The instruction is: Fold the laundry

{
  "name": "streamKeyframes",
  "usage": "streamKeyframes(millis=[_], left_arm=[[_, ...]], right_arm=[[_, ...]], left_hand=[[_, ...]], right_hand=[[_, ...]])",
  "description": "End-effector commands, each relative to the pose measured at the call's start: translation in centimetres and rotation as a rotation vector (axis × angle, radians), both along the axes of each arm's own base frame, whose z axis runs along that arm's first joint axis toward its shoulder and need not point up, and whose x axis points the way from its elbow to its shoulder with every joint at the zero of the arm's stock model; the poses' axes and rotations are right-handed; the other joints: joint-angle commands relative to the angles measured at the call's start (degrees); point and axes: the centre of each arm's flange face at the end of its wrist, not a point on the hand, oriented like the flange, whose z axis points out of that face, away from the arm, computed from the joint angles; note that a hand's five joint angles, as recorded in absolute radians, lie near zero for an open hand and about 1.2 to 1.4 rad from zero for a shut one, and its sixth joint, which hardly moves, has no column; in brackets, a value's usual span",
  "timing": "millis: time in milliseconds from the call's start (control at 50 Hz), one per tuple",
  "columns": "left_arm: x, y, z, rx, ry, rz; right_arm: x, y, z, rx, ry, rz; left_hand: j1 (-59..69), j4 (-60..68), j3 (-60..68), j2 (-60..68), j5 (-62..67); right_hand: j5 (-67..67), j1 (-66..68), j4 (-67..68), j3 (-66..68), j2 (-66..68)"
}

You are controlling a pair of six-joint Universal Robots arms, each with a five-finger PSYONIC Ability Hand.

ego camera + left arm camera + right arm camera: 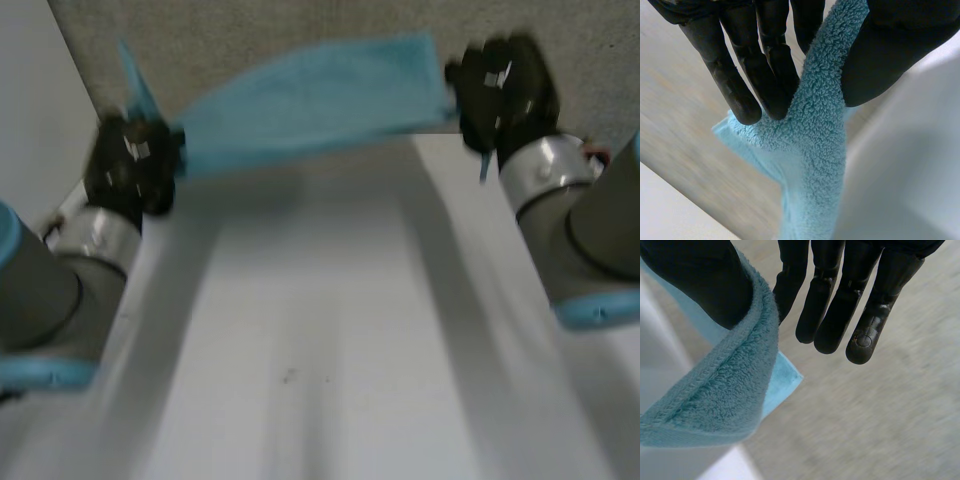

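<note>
A light-blue terry towel [310, 100] hangs in the air, stretched between my two hands above the far edge of the white table [320, 330]. My left hand [132, 160] pinches one end of it: in the left wrist view the towel [815, 150] runs between the thumb and the straight fingers [745, 95]. My right hand [500, 90] pinches the other end; its wrist view has the thumb pressing the hemmed edge of the towel [725, 395] against the fingers [840, 315].
A grey concrete wall stands beyond the table's far edge. A pale wall or panel [30, 110] stands at the left. Both forearms reach along the table's sides.
</note>
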Motion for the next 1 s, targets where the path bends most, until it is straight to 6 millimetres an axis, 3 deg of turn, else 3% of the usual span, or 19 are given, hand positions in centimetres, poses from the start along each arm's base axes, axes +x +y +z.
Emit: streamKeyframes(millis=[20, 60, 160, 180, 360, 460, 480, 500, 520, 540, 620, 640, 660, 700, 720, 760, 800, 940, 1000], left_arm=[[-0.2, 2.8, -5.0, 0.175, -0.049, 0.024], [-0.6, 3.8, -5.4, 0.197, -0.050, 0.032], [-0.7, 7.3, -6.4, 0.335, -0.099, 0.090], [-0.7, 7.3, -6.5, 0.335, -0.099, 0.090], [-1.4, 13.4, -6.0, 0.510, -0.109, 0.032], [-2.4, 15.5, -5.6, 0.536, -0.091, -0.033], [-2.7, 15.7, -5.2, 0.528, -0.084, -0.048], [-2.7, 15.7, -5.2, 0.528, -0.084, -0.048], [-2.9, 15.5, -4.8, 0.513, -0.076, -0.053], [-3.2, 15.2, -4.3, 0.499, -0.062, -0.057], [-3.5, 13.8, -3.2, 0.467, -0.025, -0.041], [-3.2, 12.1, -2.5, 0.447, -0.001, -0.004], [-3.2, 12.1, -2.5, 0.447, -0.001, -0.003], [-2.2, 8.6, -1.2, 0.408, 0.035, 0.054], [-2.2, 8.6, -1.2, 0.408, 0.035, 0.054], [-2.2, 6.0, 0.0, 0.370, 0.043, 0.015], [-2.7, 5.1, 0.3, 0.355, 0.035, -0.037], [-4.1, 1.5, -0.4, 0.332, -0.040, -0.207], [-4.5, -0.1, -1.6, 0.345, -0.093, -0.246]], right_arm=[[-0.9, 1.7, -5.2, 0.180, 0.083, 0.005], [-1.8, 2.0, -6.9, 0.238, 0.108, -0.018], [-3.3, 1.9, -8.5, 0.298, 0.125, -0.057], [-3.3, 1.9, -8.5, 0.298, 0.125, -0.057], [-6.7, 0.7, -8.9, 0.325, 0.131, -0.158], [-7.4, 0.6, -9.4, 0.352, 0.137, -0.174], [-7.4, 0.6, -9.5, 0.355, 0.139, -0.174], [-7.5, 0.6, -9.6, 0.358, 0.138, -0.175], [-7.5, 0.6, -9.6, 0.358, 0.138, -0.175], [-7.4, 0.7, -9.8, 0.364, 0.140, -0.171], [-7.4, 0.9, -10.0, 0.372, 0.142, -0.167], [-7.3, 0.9, -10.2, 0.375, 0.143, -0.164], [-7.3, 0.9, -10.3, 0.377, 0.144, -0.158], [-7.2, 1.0, -10.3, 0.378, 0.143, -0.152], [-7.1, 1.1, -10.4, 0.379, 0.144, -0.147], [-7.1, 1.1, -10.5, 0.378, 0.146, -0.146], [-7.1, 1.2, -10.6, 0.381, 0.148, -0.147], [-7.1, 1.4, -11.0, 0.391, 0.154, -0.145], [-7.0, 1.4, -11.4, 0.403, 0.158, -0.142]], left_hand=[[15.4, 11.5, 11.6, 11.2, 13.7], [15.4, 11.5, 11.6, 11.2, 13.7], [15.4, 11.5, 11.6, 11.2, 13.7], [15.4, 11.5, 11.6, 11.2, 13.7], [15.4, 11.5, 11.6, 11.2, 13.7], [-1.9, -5.8, -5.7, -6.1, -3.6], [-17.8, -21.7, -21.5, -21.9, -19.5], [-17.9, -21.8, -21.7, -22.1, -19.6], [-32.9, -36.8, -36.7, -37.1, -34.6], [-38.7, -42.6, -42.5, -42.9, -40.4], [-39.5, -43.3, -43.2, -43.6, -41.1], [-42.3, -46.2, -46.1, -46.4, -44.0], [-42.3, -46.2, -46.1, -46.5, -44.0], [-49.4, -53.3, -53.1, -53.5, -51.1], [-49.4, -53.3, -53.2, -53.5, -51.1], [-49.6, -53.4, -53.3, -53.7, -51.2], [-49.4, -53.3, -53.2, -53.5, -51.1], [-47.5, -51.4, -51.3, -51.7, -49.2], [-43.8, -47.7, -47.6, -48.0, -45.5]], right_hand=[[14.0, 23.7, 11.7, 12.0, 12.3], [14.0, 23.7, 11.7, 12.0, 12.3], [14.0, 23.7, 11.7, 12.0, 12.3], [14.0, 23.7, 11.7, 12.0, 12.3], [14.0, 23.7, 11.7, 12.0, 12.3], [14.0, 23.7, 11.7, 12.0, 12.3], [14.0, 23.7, 11.7, 12.0, 12.3], [14.0, 23.7, 11.7, 12.0, 12.3], [14.0, 23.7, 11.7, 12.0, 12.3], [14.0, 23.7, 11.7, 12.0, 12.3], [14.0, 23.7, 11.7, 12.0, 12.3], [14.0, 23.7, 11.7, 12.0, 12.3], [14.0, 23.7, 11.7, 12.0, 12.3], [14.0, 23.7, 11.7, 12.0, 12.3], [14.0, 23.7, 11.7, 12.0, 12.3], [14.0, 23.7, 11.7, 12.0, 12.3], [14.0, 23.7, 11.7, 12.0, 12.3], [14.0, 23.7, 11.7, 12.0, 12.3], [14.0, 23.7, 11.7, 12.0, 12.3]])
